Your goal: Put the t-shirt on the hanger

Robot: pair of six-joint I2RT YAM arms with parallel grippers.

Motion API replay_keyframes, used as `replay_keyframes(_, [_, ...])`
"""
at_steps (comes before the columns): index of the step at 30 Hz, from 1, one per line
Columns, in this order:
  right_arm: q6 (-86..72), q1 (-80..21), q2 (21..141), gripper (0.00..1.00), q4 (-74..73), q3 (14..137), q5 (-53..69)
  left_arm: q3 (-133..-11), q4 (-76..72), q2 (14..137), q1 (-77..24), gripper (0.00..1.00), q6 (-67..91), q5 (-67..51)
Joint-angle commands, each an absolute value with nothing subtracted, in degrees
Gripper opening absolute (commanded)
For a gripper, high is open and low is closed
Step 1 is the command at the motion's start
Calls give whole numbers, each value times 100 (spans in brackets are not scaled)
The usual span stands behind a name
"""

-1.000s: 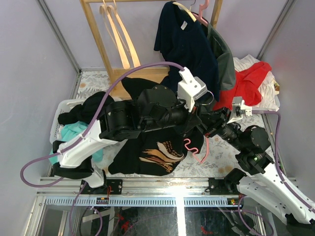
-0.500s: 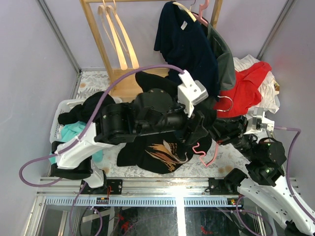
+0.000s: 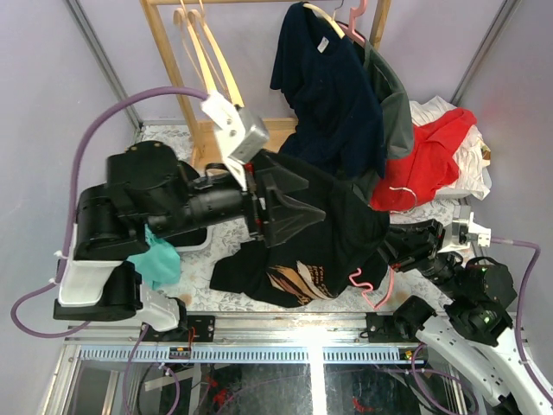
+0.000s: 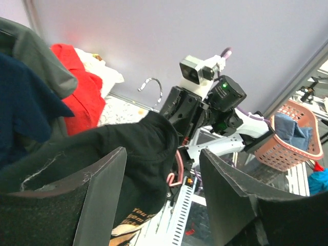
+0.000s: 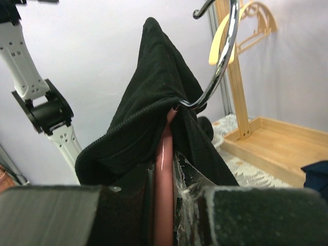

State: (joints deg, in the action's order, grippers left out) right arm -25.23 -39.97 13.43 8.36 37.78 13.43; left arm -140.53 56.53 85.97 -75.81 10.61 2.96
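Right gripper [image 5: 164, 193] apparently clamps hanger [image 5: 165, 148].

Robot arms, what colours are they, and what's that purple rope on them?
Both arms have chunky black joints and white shells: the left arm, the right arm. The purple rope is a cable looping to a white camera block. The fingers are flat, dark grey wedges.
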Motion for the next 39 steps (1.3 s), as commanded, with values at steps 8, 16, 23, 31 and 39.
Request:
replay_keyframes(8, [-2724, -4008, 1022, 0, -221, 4387, 2407, -14059, 5843, 8447, -7605, 63, 149, 1887])
replay_keyframes(16, [-3179, -4007, 960, 0, 85, 4216, 3008, -13926, 6196, 8765, -7611, 76, 110, 512])
replay_keyframes(23, [-3439, -4008, 1353, 0, 576, 4194, 3836, -13293, 6215, 8665, -7607, 77, 189, -635])
replay_keyframes(31, [-3531, -4008, 1608, 0, 790, 4183, 4540, -12503, 6167, 8446, -7608, 75, 485, -1408])
replay_keyframes(39, [-3533, -4008, 1655, 0, 859, 4216, 4788, -11996, 6147, 8330, -7610, 68, 741, -1516])
